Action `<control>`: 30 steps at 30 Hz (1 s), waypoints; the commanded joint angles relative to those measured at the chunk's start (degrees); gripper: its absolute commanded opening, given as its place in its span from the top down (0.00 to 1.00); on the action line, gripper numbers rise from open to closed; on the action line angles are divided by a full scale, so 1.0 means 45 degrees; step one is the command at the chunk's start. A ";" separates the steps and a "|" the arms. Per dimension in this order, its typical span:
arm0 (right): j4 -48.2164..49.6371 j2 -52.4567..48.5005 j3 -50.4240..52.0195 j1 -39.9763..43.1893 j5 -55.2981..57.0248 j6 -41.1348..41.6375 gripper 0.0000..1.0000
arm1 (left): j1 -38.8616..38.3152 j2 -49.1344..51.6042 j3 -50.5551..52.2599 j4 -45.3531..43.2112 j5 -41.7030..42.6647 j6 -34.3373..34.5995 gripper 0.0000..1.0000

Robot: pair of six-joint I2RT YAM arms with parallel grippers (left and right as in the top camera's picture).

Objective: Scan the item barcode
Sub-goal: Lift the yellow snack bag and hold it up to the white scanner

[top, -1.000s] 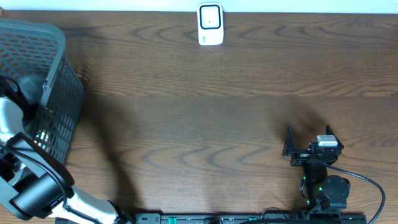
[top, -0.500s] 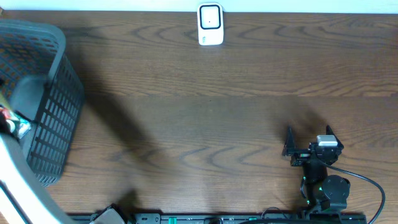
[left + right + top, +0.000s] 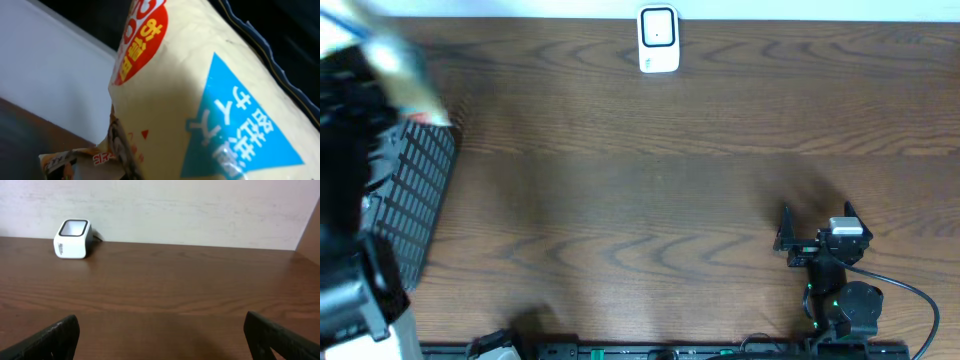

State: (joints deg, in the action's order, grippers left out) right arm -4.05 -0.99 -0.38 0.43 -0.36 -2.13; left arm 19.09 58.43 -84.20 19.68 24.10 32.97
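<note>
Packet point(image 3: 200, 100) now high above basket point(image 3: 425, 190)

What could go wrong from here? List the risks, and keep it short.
1. In the left wrist view the packet shows only printed artwork. No barcode is visible, so the wrong face may end up presented to the scanner.
2. In the overhead view the packet is a blur above the basket, well away from the scanner. A fast swing across could let the crinkled wrapper slip or drop.

One scanner point(image 3: 658, 40), one basket point(image 3: 420, 190), one packet point(image 3: 175, 90)
</note>
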 commanded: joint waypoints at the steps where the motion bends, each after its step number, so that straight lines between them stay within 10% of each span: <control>1: -0.0058 0.0049 0.0015 -0.0141 0.0049 -0.0112 0.01 | -0.2565 0.0879 -0.0087 0.0267 0.1190 0.0044 0.93; 6: -0.0058 0.0049 0.0015 -0.0141 0.0049 -0.0112 0.01 | -0.6300 0.3269 -0.0087 0.1229 0.1073 -0.1724 0.93; 23: -0.0058 0.0049 0.0015 -0.0141 0.0049 -0.0112 0.01 | -1.1307 1.0472 -0.0087 0.0495 -0.1360 -0.0005 0.92; 26: -0.0058 0.0049 0.0015 -0.0141 0.0049 -0.0112 0.01 | -1.1720 1.0584 -0.0087 -0.0097 -0.1064 0.0170 0.54; 30: -0.0058 0.0049 0.0015 -0.0141 0.0044 -0.0112 0.01 | -1.1987 1.0331 -0.0092 -0.1428 0.0311 0.0170 0.36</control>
State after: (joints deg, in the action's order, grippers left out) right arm -4.05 -0.99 -0.38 0.43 -0.34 -2.13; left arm -34.35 107.07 -83.94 15.53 20.71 32.69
